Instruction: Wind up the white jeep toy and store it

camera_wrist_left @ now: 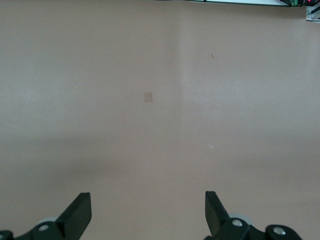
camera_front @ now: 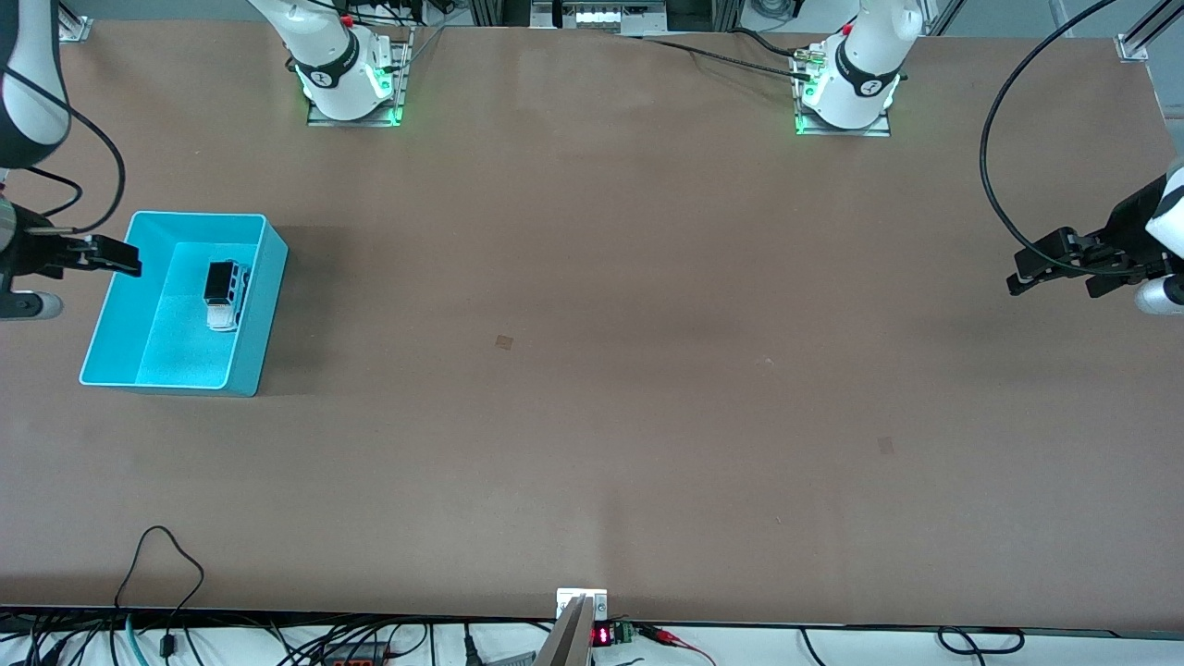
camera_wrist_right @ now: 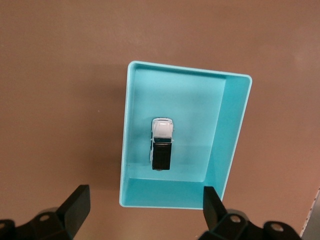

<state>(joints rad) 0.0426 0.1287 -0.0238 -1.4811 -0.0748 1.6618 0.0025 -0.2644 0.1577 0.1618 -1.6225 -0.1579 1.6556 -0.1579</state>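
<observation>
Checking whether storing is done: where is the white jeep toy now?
The white jeep toy sits inside the turquoise bin at the right arm's end of the table, untouched, with the open right pincer above the bin's edge.

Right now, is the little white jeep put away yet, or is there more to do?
It looks put away. The white jeep toy sits on the floor of the turquoise bin, with nothing holding it. The right gripper is open and empty above the bin's rim at the right arm's end of the table. The left gripper waits open over bare table. Nothing seems left, though whether it was wound cannot be seen.
</observation>
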